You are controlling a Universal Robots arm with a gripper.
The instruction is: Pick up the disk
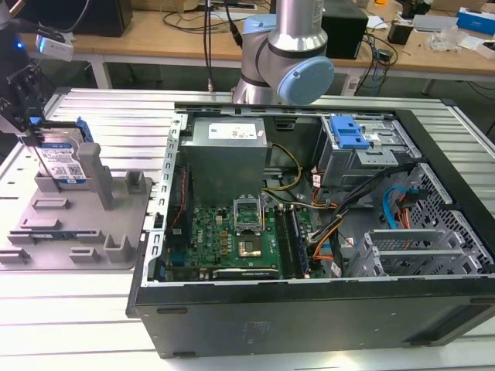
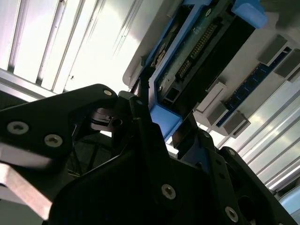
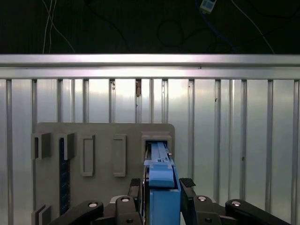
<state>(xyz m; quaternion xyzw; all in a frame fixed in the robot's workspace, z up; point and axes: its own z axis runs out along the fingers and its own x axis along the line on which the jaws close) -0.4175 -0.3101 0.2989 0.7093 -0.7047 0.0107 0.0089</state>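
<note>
Silver arm (image 1: 298,23) with pale-blue joint cap (image 1: 307,79) — black, screw-studded tool (image 3: 161,183).

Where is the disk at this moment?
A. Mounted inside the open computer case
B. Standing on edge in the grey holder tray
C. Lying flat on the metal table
B: in the exterior view the disk stands on edge in the grey holder tray, and in the first wrist view the end effector is at its upper edge.

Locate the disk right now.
The disk stands on edge in the grey holder tray at the exterior view's left, beside the open computer case; in the first wrist view the gripper is closed on its blue frame.
</note>
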